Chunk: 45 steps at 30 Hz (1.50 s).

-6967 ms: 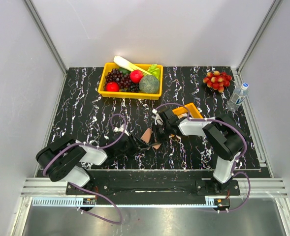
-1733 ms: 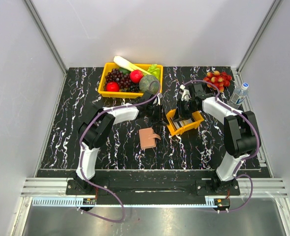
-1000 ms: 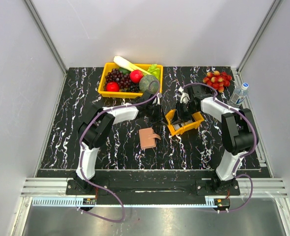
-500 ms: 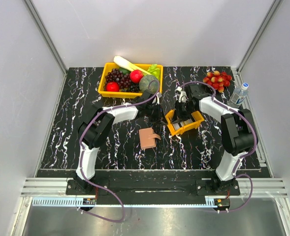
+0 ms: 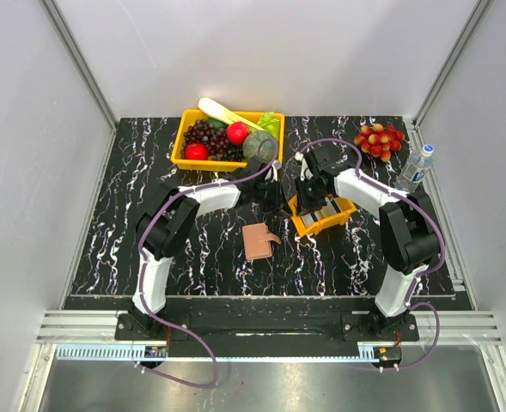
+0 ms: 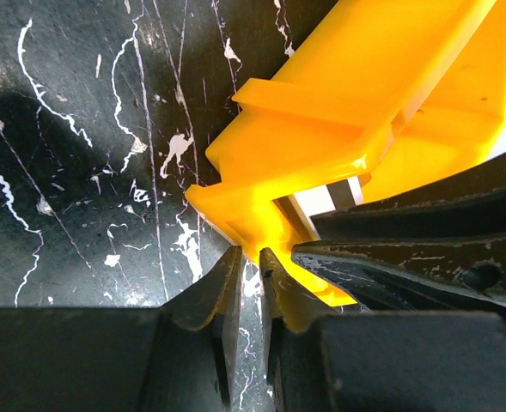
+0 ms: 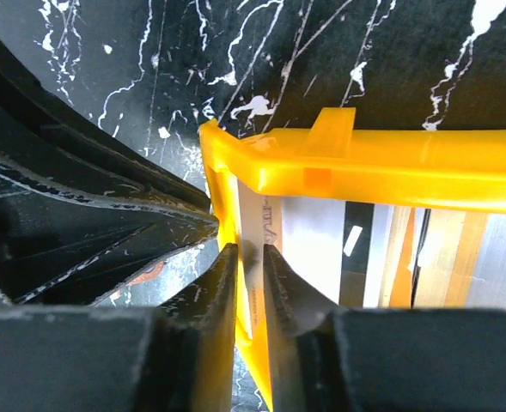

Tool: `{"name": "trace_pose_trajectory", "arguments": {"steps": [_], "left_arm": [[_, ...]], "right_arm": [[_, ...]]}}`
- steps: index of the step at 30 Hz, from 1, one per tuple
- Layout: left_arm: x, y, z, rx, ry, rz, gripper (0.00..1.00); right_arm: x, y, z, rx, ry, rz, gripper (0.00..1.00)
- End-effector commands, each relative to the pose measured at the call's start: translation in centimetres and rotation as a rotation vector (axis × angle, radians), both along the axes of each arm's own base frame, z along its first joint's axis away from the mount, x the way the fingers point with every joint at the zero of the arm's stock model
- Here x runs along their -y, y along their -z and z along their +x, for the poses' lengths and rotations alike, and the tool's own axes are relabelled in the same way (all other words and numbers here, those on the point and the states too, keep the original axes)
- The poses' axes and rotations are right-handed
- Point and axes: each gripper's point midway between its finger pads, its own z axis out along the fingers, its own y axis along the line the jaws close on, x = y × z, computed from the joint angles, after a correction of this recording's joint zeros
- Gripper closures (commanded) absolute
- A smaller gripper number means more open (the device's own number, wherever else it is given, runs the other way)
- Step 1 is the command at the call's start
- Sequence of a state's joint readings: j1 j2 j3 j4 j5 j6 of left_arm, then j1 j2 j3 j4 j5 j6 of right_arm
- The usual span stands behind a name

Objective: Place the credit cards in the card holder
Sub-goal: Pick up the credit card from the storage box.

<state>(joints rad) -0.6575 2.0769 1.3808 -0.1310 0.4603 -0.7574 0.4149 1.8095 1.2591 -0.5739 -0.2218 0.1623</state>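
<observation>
**A:** Where are the credit cards point(image 7: 304, 232)?

**B:** They stand on edge in a row inside the small orange tray point(image 7: 381, 163), pale faces packed like files. The right gripper point(image 7: 246, 257) is at the tray's end wall, one finger outside it and one inside. The slit between them is very narrow, with the wall and the first card's edge in it.

**A:** So it has a card?

**B:** I cannot tell whether it bites the card, the wall or both. The cards' long edges run parallel to that wall, and the row stretches away from the fingers across the tray.

**A:** And the card holder point(image 5: 259, 241)?

**B:** From the right gripper it lies back toward the arm bases and over to the left arm's side. It is flat on the table, apart from the tray.

**A:** What about the left gripper point(image 6: 246, 257)?

**B:** It is just beside the right one, at the tray's outer corner, with its jaws nearly together. Whether it pinches the rim or only noses it, I cannot tell. It is the nearer one to the holder, and the right one is the one on the cards. I judge the next move to be an opening of both grippers.

**A:** Any writing?

**B:** Small print runs along the first card by the right fingers, too small to read. Nothing else is legible.
</observation>
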Motion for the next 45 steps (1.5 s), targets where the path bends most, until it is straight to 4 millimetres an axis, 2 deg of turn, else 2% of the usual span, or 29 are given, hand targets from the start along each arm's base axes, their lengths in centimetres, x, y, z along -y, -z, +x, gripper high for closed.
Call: {"name": "trace_pose_trajectory", "arguments": {"steps": [1,3,5,12,19,23,25,27,29,31,36,40,45], "left_arm": [[0.6,-2.1,0.9,0.054,-0.001,-0.066,0.82],[0.7,-2.1,0.8,0.052,0.002,-0.066,0.82],[0.6,-2.1,0.9,0.054,-0.001,-0.066,0.82],[0.6,-2.0,0.8,0.050,0.000,-0.064,0.83],[0.5,-1.8,0.8,0.048,-0.002,-0.061,0.83],[0.4,-1.7,0.8,0.049,-0.004,-0.059,0.84],[0.3,-1.6,0.8,0.046,-0.002,-0.054,0.85],[0.1,-1.7,0.7,0.050,-0.004,-0.050,0.84],[-0.1,-1.8,0.8,0.057,-0.006,-0.047,0.84],[-0.1,-2.1,0.8,0.059,-0.003,-0.053,0.83],[-0.2,-2.2,0.8,0.061,0.001,-0.054,0.82],[-0.2,-2.4,0.8,0.062,0.001,-0.059,0.82],[-0.1,-2.5,0.8,0.063,0.000,-0.068,0.82]], "right_arm": [[1.5,0.0,0.6,0.036,0.011,-0.095,0.75],[1.5,0.1,0.6,0.034,0.010,-0.095,0.74],[1.5,-0.1,0.7,0.040,0.011,-0.096,0.81],[1.4,-1.7,1.3,0.088,0.020,-0.081,0.91],[1.5,-3.0,1.5,0.118,0.022,-0.083,0.89],[1.2,-2.3,1.4,0.092,0.008,-0.075,0.88],[1.3,-2.0,1.3,0.082,0.015,-0.085,0.90],[1.5,-2.6,1.5,0.102,0.025,-0.090,0.96],[1.7,-3.5,1.9,0.130,0.035,-0.094,0.97],[1.8,-3.7,2.1,0.143,0.036,-0.100,0.97],[1.4,-2.0,1.7,0.093,0.014,-0.099,0.97],[1.9,-1.0,1.8,0.086,0.022,-0.132,0.88],[1.4,-0.9,1.6,0.077,0.008,-0.096,0.80]]}}
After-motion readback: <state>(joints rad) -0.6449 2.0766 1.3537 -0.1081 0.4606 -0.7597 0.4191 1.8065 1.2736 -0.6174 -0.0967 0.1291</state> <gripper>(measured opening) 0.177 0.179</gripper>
